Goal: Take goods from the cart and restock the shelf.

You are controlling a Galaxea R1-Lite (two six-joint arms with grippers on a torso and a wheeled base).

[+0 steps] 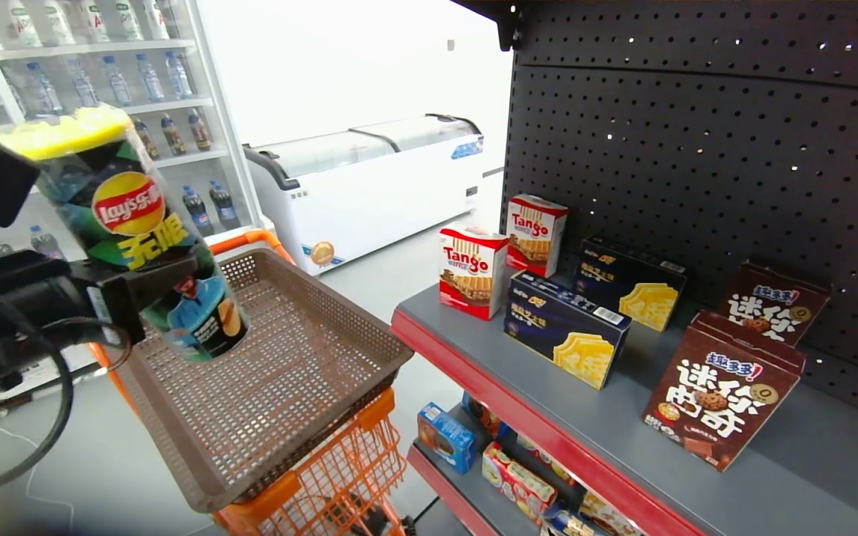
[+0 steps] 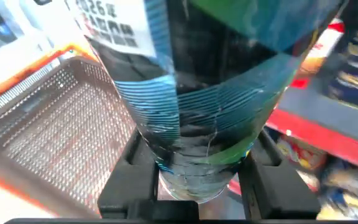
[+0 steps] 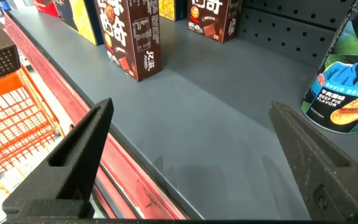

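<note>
The left gripper [image 2: 194, 186] is closed on the lower part of a tall cylindrical chips can with yellow lid [image 1: 138, 231]. It holds the can almost upright above the brown plastic mesh basket [image 1: 369, 327] of the orange wire cart [image 1: 339, 476]. The grey shelf board with red edge [image 1: 518, 372] lies to its right, so the can should probably travel there upright. The right gripper [image 3: 191, 162], wide open and empty, hangs over that shelf.

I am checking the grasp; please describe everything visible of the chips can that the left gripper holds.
The chips can is a tall tube with a yellow lid and a glossy wrap printed in green, blue and black, with a red and yellow logo. It tilts, lid toward the robot's left, over the cart's brown basket, seemingly clear of it. The left gripper is shut on its lower part, one finger on each side.
</note>
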